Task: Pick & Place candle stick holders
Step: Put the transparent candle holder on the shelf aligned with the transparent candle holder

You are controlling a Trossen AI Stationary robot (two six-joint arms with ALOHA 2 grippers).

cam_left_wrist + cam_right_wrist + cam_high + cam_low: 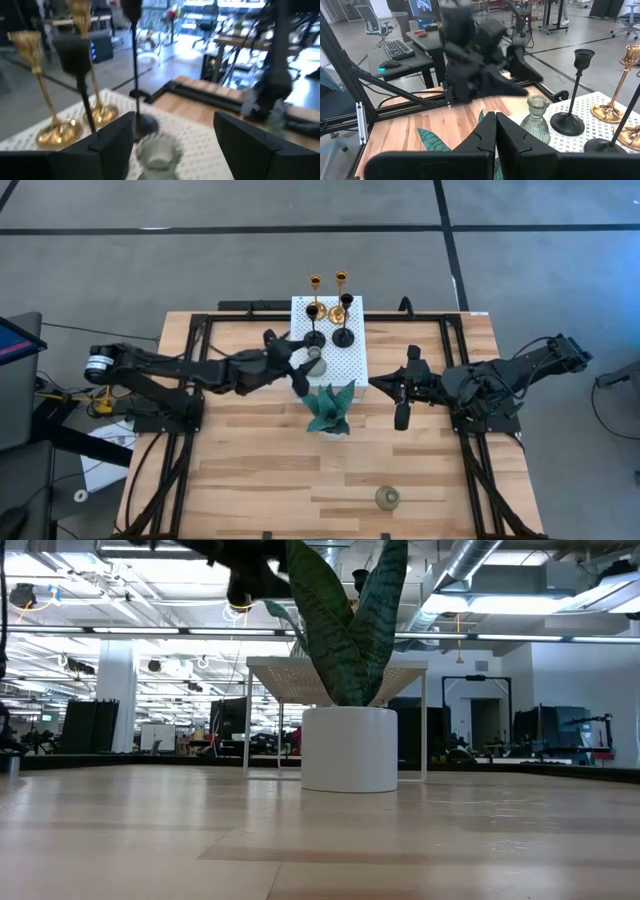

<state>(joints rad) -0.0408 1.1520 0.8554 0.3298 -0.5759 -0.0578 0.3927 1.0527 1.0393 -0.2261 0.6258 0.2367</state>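
Observation:
Two gold holders (pixel 337 310) and two black holders (pixel 343 335) stand on their round bases on a raised white perforated platform (pixel 355 360). A grey-green glassy holder (pixel 316 360) stands upright on the platform's near left part. My left gripper (pixel 303 366) is open, its fingers (pixel 112 147) on either side of this holder (pixel 157 152) without touching it. The second grey-green holder (pixel 387 498) stands on the table near the front edge. My right gripper (pixel 378 386) is shut and empty, to the right of the platform.
A teal spiky plant-like ornament (pixel 330 408) in a white pot (pixel 350 750) stands just in front of the platform, between the two arms. The platform stands on thin legs (pixel 246 725). Black frame rails (pixel 190 380) run along the table's sides.

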